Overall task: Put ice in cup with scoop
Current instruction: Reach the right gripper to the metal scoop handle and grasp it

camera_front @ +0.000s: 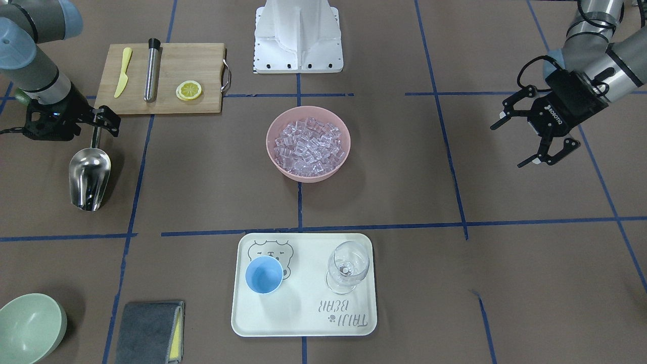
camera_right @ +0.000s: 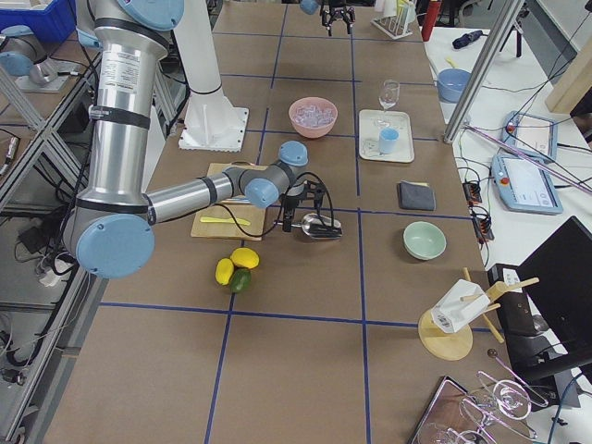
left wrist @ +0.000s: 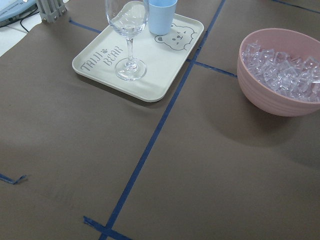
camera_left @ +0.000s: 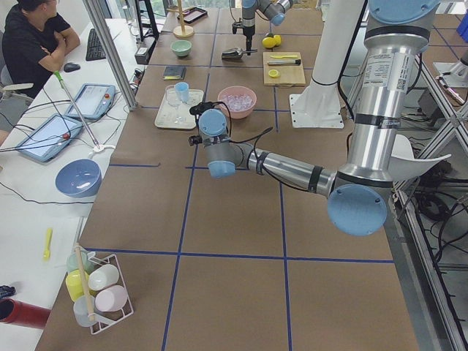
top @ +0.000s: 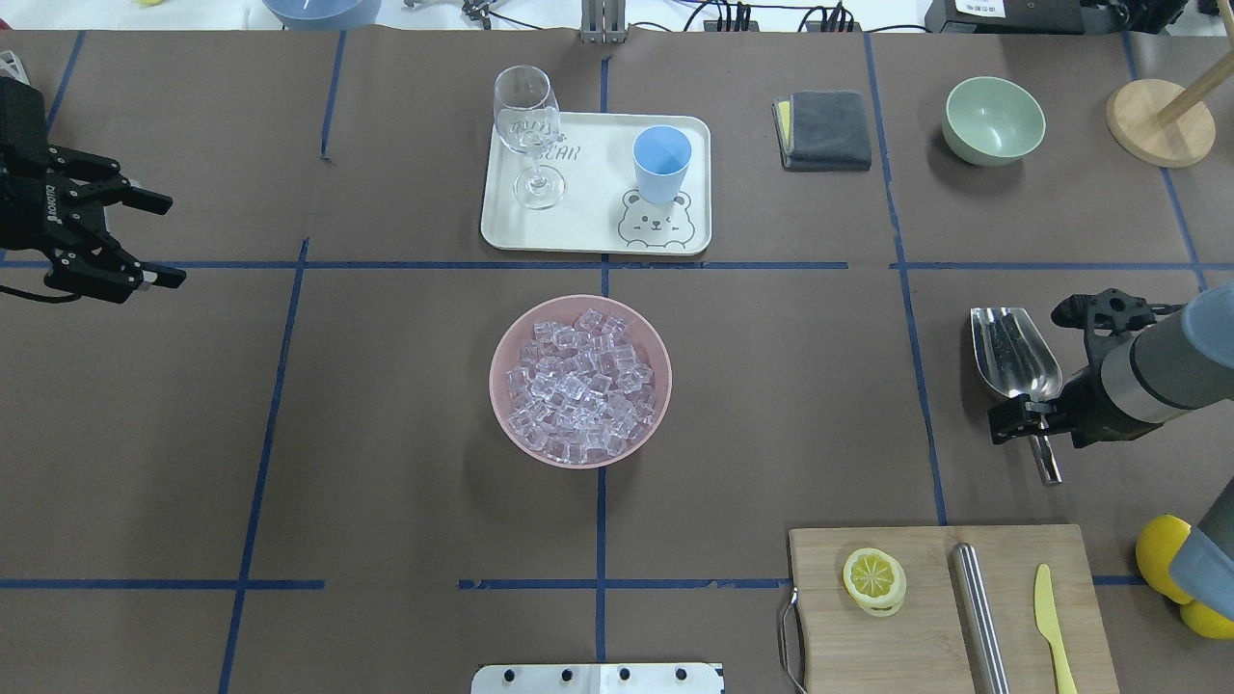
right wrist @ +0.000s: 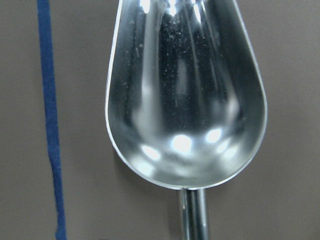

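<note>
Right gripper clamped on the handle of the shiny stainless-steel scoop, scoop empty. Left gripper spread wide. I see clear ice cubes heaped in the round pink bowl. Small light-blue plastic cup empty on cream tray, beside an empty wine glass.

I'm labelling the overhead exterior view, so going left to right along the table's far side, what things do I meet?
wine glass → cup → grey cloth → green bowl → wooden stand
</note>
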